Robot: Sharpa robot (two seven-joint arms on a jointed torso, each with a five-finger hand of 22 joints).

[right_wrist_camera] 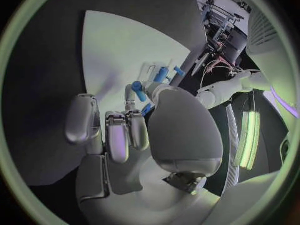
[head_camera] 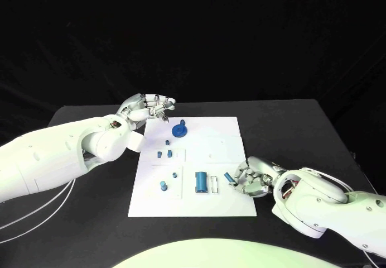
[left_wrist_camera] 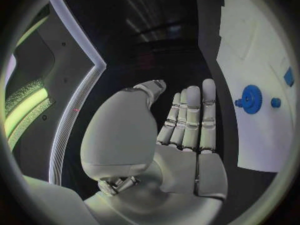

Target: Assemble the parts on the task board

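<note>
A black table (head_camera: 305,123) stands against a dark backdrop (white cables (head_camera: 36,215) trail over its left side).

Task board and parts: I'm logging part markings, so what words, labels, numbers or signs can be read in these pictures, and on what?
None can be read.
Task board: plain white, no print shows.
Blue gear and the other blue parts: no marking can be made out; they are too small to tell.
Left hand and right hand: no label shows.
</note>
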